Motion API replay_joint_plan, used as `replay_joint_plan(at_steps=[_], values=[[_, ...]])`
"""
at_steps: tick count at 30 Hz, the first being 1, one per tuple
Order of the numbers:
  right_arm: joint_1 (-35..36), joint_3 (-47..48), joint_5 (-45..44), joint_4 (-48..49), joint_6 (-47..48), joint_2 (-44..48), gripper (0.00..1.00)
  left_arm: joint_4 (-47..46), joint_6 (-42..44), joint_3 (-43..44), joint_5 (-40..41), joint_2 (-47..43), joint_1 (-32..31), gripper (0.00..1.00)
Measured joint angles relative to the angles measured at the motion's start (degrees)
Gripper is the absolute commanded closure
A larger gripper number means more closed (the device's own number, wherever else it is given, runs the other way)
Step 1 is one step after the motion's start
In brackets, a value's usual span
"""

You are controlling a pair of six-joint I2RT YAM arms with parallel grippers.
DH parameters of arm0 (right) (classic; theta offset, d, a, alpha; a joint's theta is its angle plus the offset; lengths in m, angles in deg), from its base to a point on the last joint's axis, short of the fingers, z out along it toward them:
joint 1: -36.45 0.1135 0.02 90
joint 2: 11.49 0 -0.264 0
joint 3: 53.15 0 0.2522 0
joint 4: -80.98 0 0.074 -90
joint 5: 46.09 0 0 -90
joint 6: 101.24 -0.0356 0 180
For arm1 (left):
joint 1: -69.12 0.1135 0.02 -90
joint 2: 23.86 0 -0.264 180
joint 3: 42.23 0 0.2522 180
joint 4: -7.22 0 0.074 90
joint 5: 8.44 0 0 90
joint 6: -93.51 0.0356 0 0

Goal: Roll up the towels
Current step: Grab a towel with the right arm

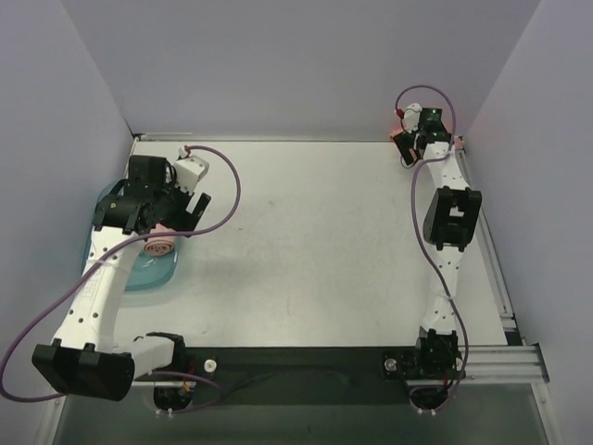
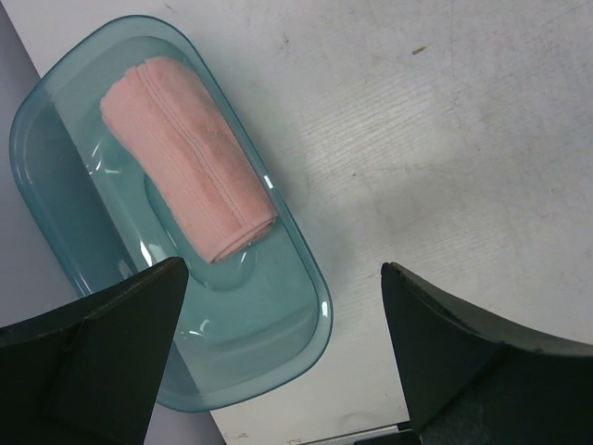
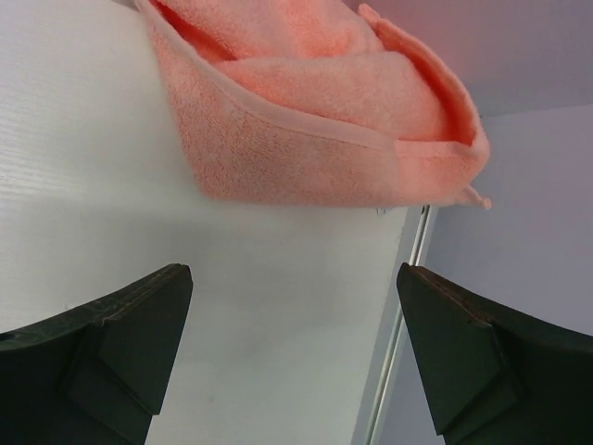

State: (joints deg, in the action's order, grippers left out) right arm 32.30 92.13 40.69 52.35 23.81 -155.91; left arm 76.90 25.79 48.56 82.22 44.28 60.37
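One towel (image 2: 185, 158) lies as a salmon-pink roll inside the translucent teal tray (image 2: 278, 343); the top view shows it (image 1: 159, 244) at the table's left edge. My left gripper (image 2: 283, 269) hovers open above the tray's near end, empty, a little off the roll. In the far right corner a second towel (image 3: 315, 102) lies loosely folded and bunched, not rolled. My right gripper (image 3: 295, 273) is open just short of it, with bare table between the fingers. From above, only a pink scrap of that towel (image 1: 400, 139) peeks out beside the right gripper (image 1: 408, 153).
Grey walls close in the table on the left, back and right. A metal rail (image 3: 408, 278) runs along the right table edge beside the bunched towel. The left arm (image 1: 93, 287) reaches over the tray (image 1: 139, 273).
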Motion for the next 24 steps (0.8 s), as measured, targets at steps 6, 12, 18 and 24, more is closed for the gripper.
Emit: replay_joint_plan(at_steps=[6, 12, 18, 24], values=[[0.50, 1.66, -0.28, 2.60, 4.13, -4.37, 0.02, 0.00, 0.00, -0.72, 1.38, 0.17, -0.11, 0.03], [0.83, 3.08, -0.44, 5.25, 6.56, -6.73, 0.04, 0.02, -0.42, -0.72, 2.58, 0.76, -0.15, 0.03], [0.70, 4.63, -1.36, 10.86, 9.73, -9.62, 0.19, 0.02, -0.63, -0.72, 3.43, 1.55, -0.15, 0.03], [0.39, 5.22, -1.27, 13.20, 13.51, -11.74, 0.81, 0.02, -0.98, -0.72, 3.74, 2.64, -0.15, 0.03]])
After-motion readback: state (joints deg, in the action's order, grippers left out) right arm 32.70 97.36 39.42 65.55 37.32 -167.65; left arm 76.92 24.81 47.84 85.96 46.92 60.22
